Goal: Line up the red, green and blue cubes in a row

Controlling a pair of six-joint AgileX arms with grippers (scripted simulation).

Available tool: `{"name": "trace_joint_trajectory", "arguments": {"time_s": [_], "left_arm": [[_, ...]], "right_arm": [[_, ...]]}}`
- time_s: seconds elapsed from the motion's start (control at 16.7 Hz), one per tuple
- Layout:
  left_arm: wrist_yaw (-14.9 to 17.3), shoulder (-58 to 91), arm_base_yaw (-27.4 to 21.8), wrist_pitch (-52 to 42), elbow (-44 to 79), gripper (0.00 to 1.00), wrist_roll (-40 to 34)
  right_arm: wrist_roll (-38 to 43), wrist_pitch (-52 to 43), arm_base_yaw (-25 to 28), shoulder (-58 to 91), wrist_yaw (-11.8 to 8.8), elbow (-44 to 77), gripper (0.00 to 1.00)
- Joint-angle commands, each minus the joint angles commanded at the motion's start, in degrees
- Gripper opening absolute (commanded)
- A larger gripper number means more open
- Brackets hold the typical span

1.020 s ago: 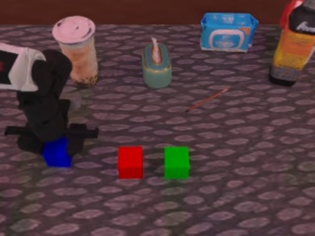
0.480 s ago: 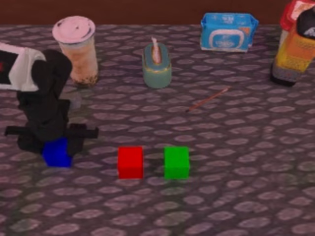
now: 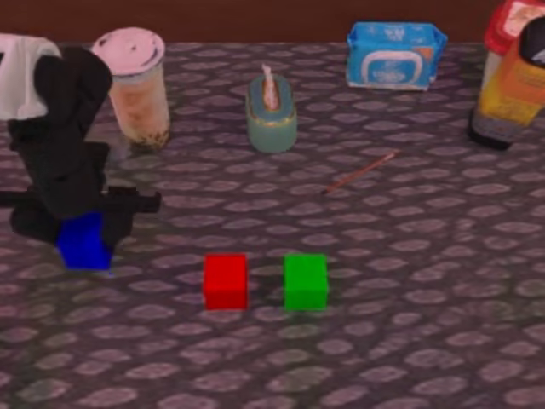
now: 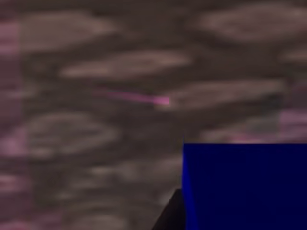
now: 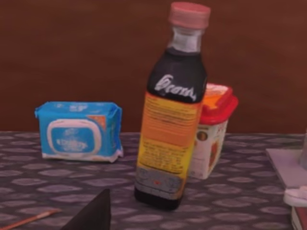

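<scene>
**Blue cube held at the table's left**

Our left gripper (image 3: 83, 232) sits at the left side of the table, its jaws closed on the small deep blue matte cube (image 3: 83, 242). The bright red matte cube (image 3: 225, 280) and bright green matte cube (image 3: 305, 281) rest side by side near the middle, a small gap between them, well right of the blue one. Our right arm is parked at the far right; we cannot tell its jaws' state.
</scene>
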Motion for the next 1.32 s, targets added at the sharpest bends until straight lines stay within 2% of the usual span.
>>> {"name": "trace_joint_trajectory", "arguments": {"time_s": [0.42,0.6,0.84,1.32], "left_arm": [[-0.03,-1.8,-0.12,-2.91,1.72,0.0,0.04],[-0.02,1.08,-2.66,-4.99,5.41,0.0,-2.57],[0.01,9.66,-10.19,-11.41,18.77,0.0,-10.76],[0.3,29.95,-30.0,-27.42,56.91,0.0,-32.27]], "right_arm": [[0.0,0.0,0.0,0.0,0.0,0.0,1.0],[0.0,0.0,0.0,0.0,0.0,0.0,1.0],[0.0,0.0,0.0,0.0,0.0,0.0,1.0],[0.0,0.0,0.0,0.0,0.0,0.0,1.0]]}}
